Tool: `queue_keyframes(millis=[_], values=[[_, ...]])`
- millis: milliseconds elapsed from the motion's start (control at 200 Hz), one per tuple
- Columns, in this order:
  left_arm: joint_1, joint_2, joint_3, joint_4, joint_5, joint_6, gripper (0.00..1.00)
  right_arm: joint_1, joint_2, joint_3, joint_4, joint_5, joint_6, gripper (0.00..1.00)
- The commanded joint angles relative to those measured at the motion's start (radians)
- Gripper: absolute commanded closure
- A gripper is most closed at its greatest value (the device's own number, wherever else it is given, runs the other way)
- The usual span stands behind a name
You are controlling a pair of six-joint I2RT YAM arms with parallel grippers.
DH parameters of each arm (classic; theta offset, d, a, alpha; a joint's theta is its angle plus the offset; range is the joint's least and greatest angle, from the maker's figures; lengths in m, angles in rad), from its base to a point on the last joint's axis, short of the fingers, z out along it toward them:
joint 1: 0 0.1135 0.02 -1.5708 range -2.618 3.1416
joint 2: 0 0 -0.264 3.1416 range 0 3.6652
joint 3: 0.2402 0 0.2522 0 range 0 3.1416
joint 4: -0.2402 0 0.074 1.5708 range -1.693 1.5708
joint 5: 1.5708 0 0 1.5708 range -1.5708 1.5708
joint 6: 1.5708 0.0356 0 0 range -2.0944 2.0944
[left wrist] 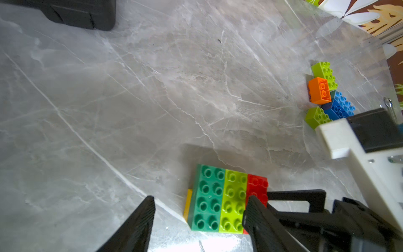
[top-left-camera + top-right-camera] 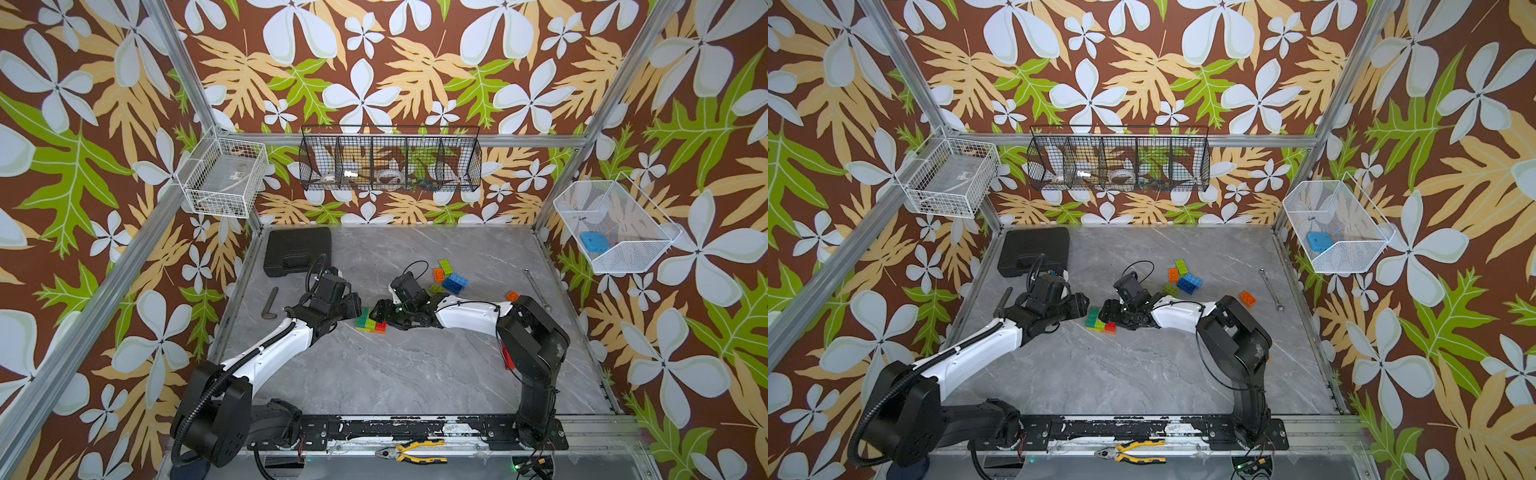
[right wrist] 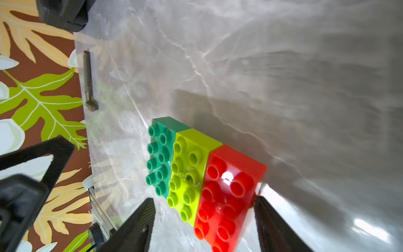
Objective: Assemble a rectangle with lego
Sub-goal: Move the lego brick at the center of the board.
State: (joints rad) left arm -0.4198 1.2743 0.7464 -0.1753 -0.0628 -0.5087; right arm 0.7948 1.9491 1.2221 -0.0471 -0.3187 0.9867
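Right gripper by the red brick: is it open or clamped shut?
Open. The right gripper has its fingers wide apart around the red brick; bare table shows between one finger and the lime brick.

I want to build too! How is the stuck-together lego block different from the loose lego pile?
The joined block has its bricks lined up side by side in one flat slab; the loose pile is jumbled, with bricks turned different ways. The joined block shows dark green, lime and red tops, with yellow peeking out beneath; the loose pile is lime, orange and blue. Both are studded plastic bricks on the grey table.
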Motion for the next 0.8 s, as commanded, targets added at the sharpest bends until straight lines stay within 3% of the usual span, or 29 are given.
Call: queue_keyframes(millis=[0, 385, 506, 571, 636, 721, 796], values=[[0.001, -0.032, -0.004, -0.040, -0.065, 0.009, 0.31, 0.021, 0.042, 0.051, -0.011, -0.025, 0.001, 0.30], [0.074, -0.215, 0.000, -0.160, -0.212, -0.010, 0.29, 0.095, 0.223, 0.320, -0.041, -0.105, 0.001, 0.32], [0.074, -0.276, 0.031, -0.180, -0.287, 0.007, 0.24, 0.066, 0.173, 0.314, -0.080, -0.100, -0.062, 0.32], [0.074, -0.305, 0.054, -0.180, -0.322, 0.030, 0.18, 0.030, 0.097, 0.289, -0.146, -0.052, -0.147, 0.31], [0.076, -0.328, 0.080, -0.178, -0.349, 0.039, 0.01, -0.009, 0.008, 0.273, -0.248, 0.029, -0.256, 0.29], [0.083, -0.346, 0.098, -0.142, -0.338, 0.050, 0.00, -0.078, -0.092, 0.240, -0.370, 0.137, -0.369, 0.29], [0.084, -0.334, 0.106, -0.067, -0.205, 0.083, 0.00, -0.153, -0.163, 0.176, -0.430, 0.278, -0.446, 0.30]])
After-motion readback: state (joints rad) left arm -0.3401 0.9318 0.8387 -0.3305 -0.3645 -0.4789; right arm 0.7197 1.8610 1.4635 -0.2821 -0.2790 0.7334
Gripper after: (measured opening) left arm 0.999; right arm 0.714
